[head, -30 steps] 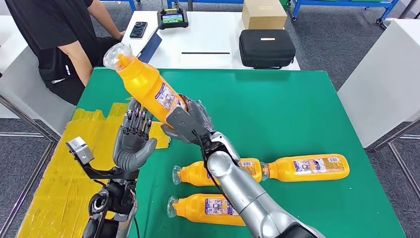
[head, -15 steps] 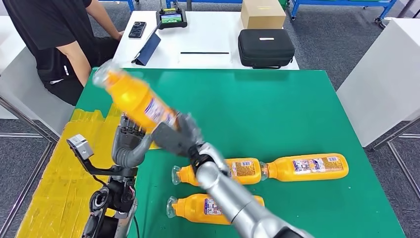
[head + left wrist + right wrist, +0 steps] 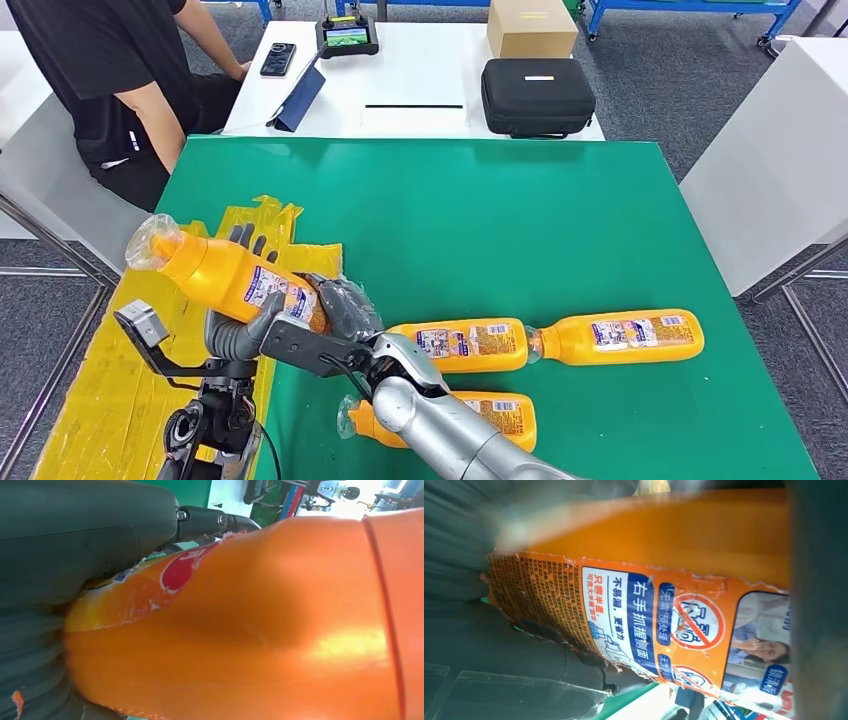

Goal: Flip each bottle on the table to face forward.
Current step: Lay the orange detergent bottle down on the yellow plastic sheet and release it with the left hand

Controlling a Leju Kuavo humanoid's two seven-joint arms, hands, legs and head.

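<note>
An orange bottle (image 3: pixel 225 280) hangs tilted over the table's left front, its clear cap up and to the left. My right hand (image 3: pixel 335 310) grips its base end, and the torn label (image 3: pixel 649 625) faces that hand's palm. My left hand (image 3: pixel 240 325) cups the bottle's middle from below, thumb over the front and fingers (image 3: pixel 246 238) rising behind it; the orange body (image 3: pixel 250 630) lies against that palm. Three more orange bottles lie flat on the green table (image 3: pixel 520 220): one in the middle (image 3: pixel 465 345), one to its right (image 3: pixel 620 337), one nearer me (image 3: pixel 450 420).
Yellow tape (image 3: pixel 130 380) covers the table's left edge. A person in black (image 3: pixel 110 80) sits at the far left. Behind is a white table (image 3: pixel 420 80) with a black case (image 3: pixel 537 95), a cardboard box (image 3: pixel 530 28), a phone and a controller. A white surface (image 3: pixel 780 150) stands to the right.
My right hand has swung the bottle down and to the left, from high over the table into my left hand. The left hand has dropped lower and now wraps the bottle.
</note>
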